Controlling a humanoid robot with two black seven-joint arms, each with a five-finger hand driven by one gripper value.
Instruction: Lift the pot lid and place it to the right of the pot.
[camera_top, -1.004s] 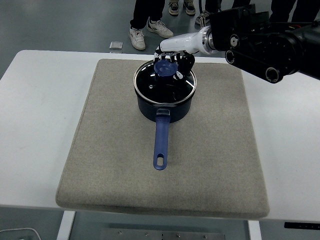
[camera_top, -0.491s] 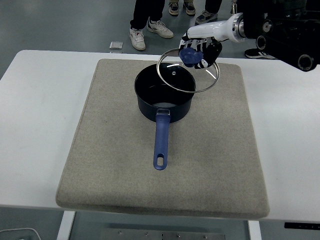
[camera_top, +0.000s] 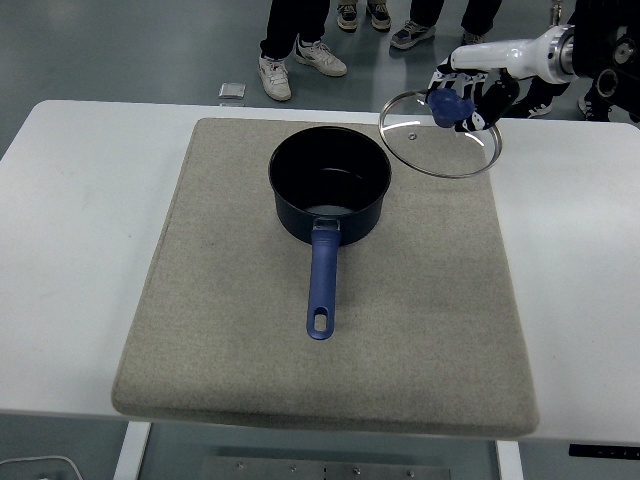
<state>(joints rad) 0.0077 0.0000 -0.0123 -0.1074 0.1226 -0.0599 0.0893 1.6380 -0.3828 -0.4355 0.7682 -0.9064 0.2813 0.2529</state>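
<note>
The right hand's fingers (camera_top: 478, 100) are wrapped round the blue knob (camera_top: 447, 106) of the lid (camera_top: 440, 134), right hand (camera_top: 470, 97) gripping it in the air. The lid is clear glass with a metal rim, tilted, held over the mat's (camera_top: 250, 330) far right corner, right of the pot (camera_top: 329, 186) and apart from it. The pot is dark blue, uncovered, its blue handle (camera_top: 321, 288) pointing toward the near edge. No writing can be read. People's shoes (camera_top: 300, 58) show beyond the table (camera_top: 70, 250).

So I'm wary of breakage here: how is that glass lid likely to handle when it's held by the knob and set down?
The lid looks like rigid glass in a metal rim, so probably breakable. Held by its knob in the right robot hand, it hangs tilted and may swing. The mat should cushion it.
</note>
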